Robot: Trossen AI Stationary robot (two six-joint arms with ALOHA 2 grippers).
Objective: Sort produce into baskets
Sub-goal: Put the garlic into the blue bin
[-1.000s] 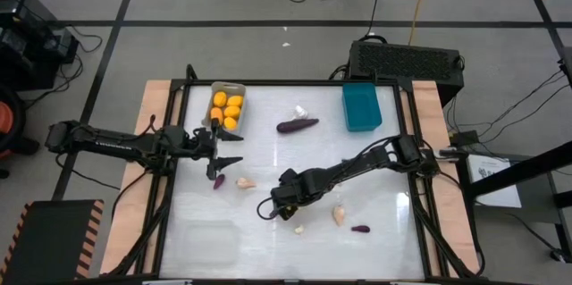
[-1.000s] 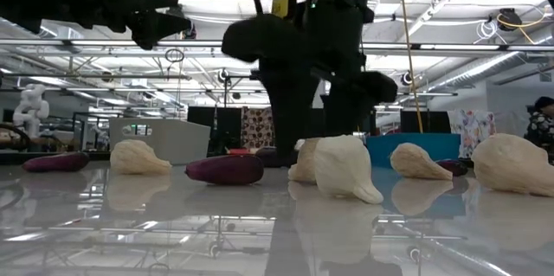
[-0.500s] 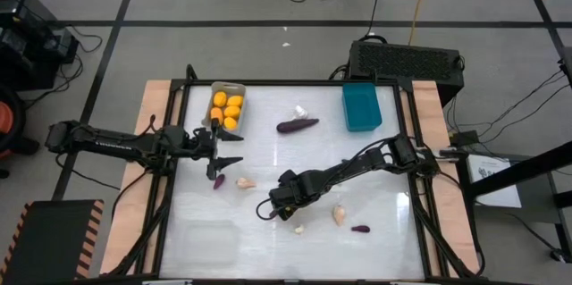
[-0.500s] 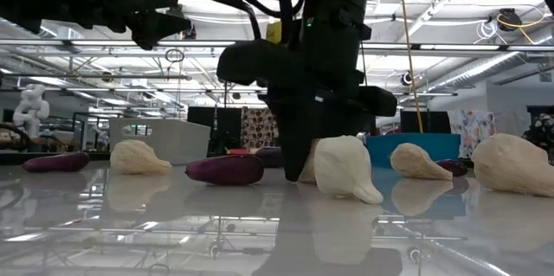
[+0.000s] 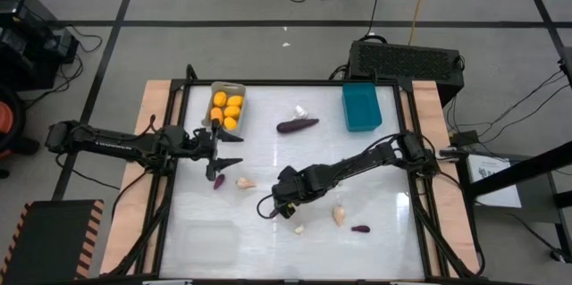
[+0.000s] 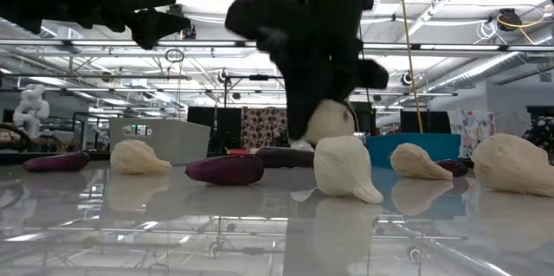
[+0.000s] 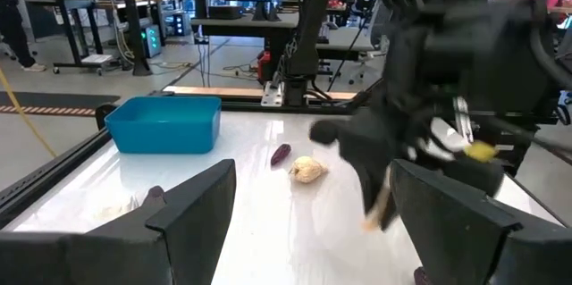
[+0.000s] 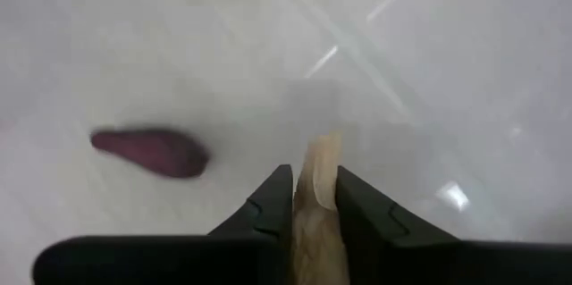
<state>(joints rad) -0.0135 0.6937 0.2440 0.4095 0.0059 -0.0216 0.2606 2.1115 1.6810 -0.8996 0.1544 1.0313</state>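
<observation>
We see a white desk point(image 5: 375, 231) from above, with two dark arms over it. The right gripper point(image 5: 284, 203) hangs near the middle, its fingers point(image 8: 268, 209) closed narrowly on a pale garlic point(image 8: 315, 205), lifted clear of the desk in the low view. The left gripper point(image 5: 228, 149) waits near the desk's left edge, fingers wide and empty, just above a small eggplant point(image 5: 219, 180).

A grey basket point(image 5: 227, 106) at the far left holds orange fruits point(image 5: 229, 111). A teal basket point(image 5: 361, 106) stands at the far right, and a clear basket point(image 5: 207, 242) at the near left. More garlic and eggplants lie loose across the desk.

We judge the garlic light, rigid and smooth. Its rounded, tapering shape could slip or twist, so the widest part of the bulb is the safest hold, but the fingers seem to pinch it near the narrow neck.
</observation>
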